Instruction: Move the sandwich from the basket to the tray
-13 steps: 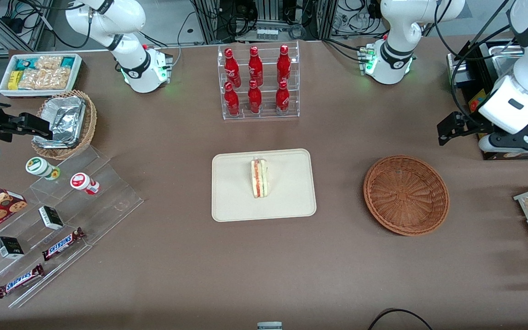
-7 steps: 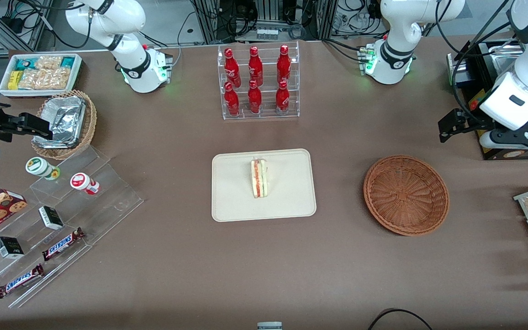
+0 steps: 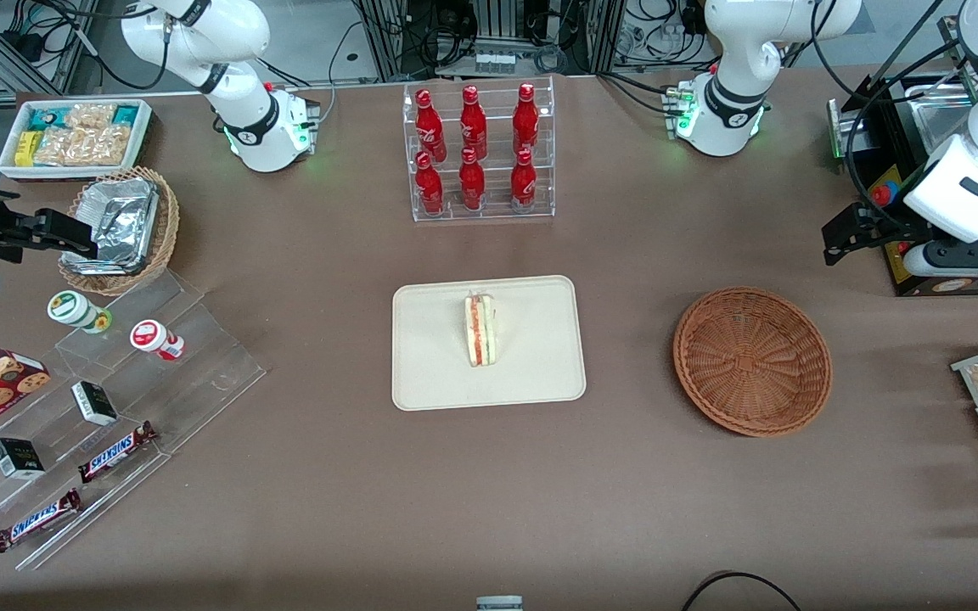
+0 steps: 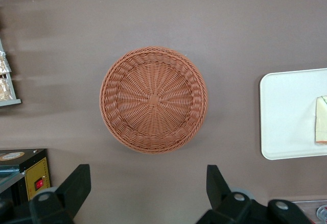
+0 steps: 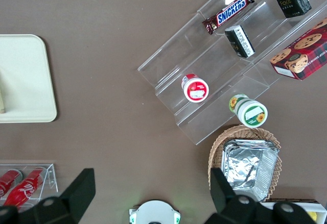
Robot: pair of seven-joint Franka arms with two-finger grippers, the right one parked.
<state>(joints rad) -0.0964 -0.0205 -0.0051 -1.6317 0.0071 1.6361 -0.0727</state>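
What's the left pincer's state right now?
Left pincer: open, empty, raised above the table beside the basket, toward the working arm's end.

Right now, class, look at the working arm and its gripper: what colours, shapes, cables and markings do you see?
The working arm has smooth white rounded shells with black joint bands. A black camera bracket sticks out at its wrist, and black cables loop above it. Its round base glows green. The gripper, above the table beside the basket, has two black wedge-shaped fingers, spread open.

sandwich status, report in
Gripper open, empty, up off the table at the working arm's end. Sandwich on the tray. Basket empty. Nothing in the way.
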